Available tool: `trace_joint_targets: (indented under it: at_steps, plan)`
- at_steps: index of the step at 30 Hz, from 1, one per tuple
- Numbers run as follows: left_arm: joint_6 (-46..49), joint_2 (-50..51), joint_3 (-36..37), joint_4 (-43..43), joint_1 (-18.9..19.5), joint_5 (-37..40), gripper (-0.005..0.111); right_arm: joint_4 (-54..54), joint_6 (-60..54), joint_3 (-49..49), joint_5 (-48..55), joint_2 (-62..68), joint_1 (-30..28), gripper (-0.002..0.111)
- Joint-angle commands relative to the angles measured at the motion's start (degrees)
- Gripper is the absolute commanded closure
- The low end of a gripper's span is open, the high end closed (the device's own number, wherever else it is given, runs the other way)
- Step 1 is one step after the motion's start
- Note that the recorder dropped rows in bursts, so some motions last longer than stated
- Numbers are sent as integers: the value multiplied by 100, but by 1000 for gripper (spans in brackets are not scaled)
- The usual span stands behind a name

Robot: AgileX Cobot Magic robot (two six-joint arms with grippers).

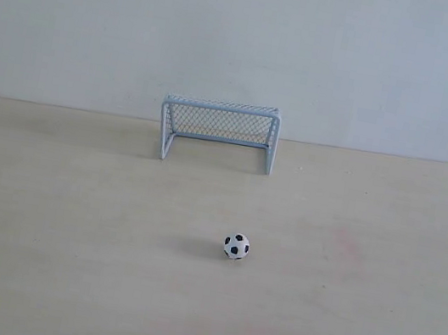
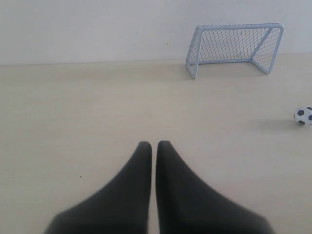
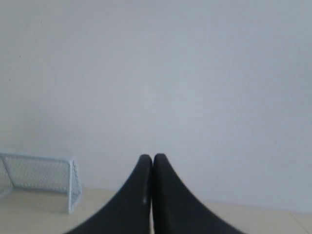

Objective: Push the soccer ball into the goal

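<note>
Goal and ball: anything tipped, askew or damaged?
Nothing serious. The goal stands upright with its net intact, mouth facing the soccer ball, which rests on the table apart from it. Only oddity: a faint pinkish smudge on the table right of the ball.

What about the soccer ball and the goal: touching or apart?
Apart. The exterior view shows bare table between the soccer ball and the goal.

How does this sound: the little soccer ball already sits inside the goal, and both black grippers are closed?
Not quite. The exterior view shows the soccer ball lying on the table out in front of the goal, not inside it. The left gripper and right gripper are closed.
</note>
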Motion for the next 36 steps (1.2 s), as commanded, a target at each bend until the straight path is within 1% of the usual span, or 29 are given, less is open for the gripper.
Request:
trace_joint_targets:
  at_steps: [1, 3, 4, 6, 8, 9, 10, 11, 13, 15, 22, 25, 29, 32, 34, 36]
  plan:
    - [22, -12, 22, 24, 11, 1, 102, 50, 1238, -3, -1704, -21, -10, 109]
    - [22, -12, 22, 24, 11, 1, 102, -27, 1804, -3, -2684, -21, -10, 109]
    - [22, -12, 22, 24, 11, 1, 102, -98, 1916, -12, -2720, -21, -10, 109]
    - [22, -12, 22, 24, 11, 1, 102, -536, 2001, -595, -2324, -21, -10, 109]
    - [22, -12, 22, 24, 11, 1, 102, -1256, 2570, -1472, -799, 127, -10, 109]
    - [22, -12, 22, 24, 11, 1, 102, -1770, 3268, -1960, 318, 457, -10, 109]
    - [22, -12, 22, 24, 11, 1, 102, -2068, 3706, -2248, 787, 689, -10, 109]
    - [22, -12, 22, 24, 11, 1, 102, -2101, 3985, -2541, 1359, 1150, -10, 109]
    - [22, -12, 22, 24, 11, 1, 102, -2088, 3981, -2705, 1799, 1679, -10, 109]
    - [22, -12, 22, 24, 11, 1, 102, -2080, 3877, -2731, 1908, 2168, -10, 109]
    - [22, -12, 22, 24, 11, 1, 102, -1979, 3689, -2753, 1908, 4048, -10, 109]
    - [22, -12, 22, 24, 11, 1, 102, -1969, 3420, -2954, 1887, 4792, 71, 109]
    - [22, -12, 22, 24, 11, 1, 102, -1969, 3108, -3587, 2451, 5605, 607, 109]
    - [22, -12, 22, 24, 11, 1, 102, -1969, 2726, -4261, 3433, 6039, 1171, 109]
    - [22, -12, 22, 24, 11, 1, 102, -1878, 2516, -4777, 4299, 6289, 1530, 109]
    - [22, -12, 22, 24, 11, 1, 102, -1720, 2045, -5207, 5090, 6479, 1811, 109]
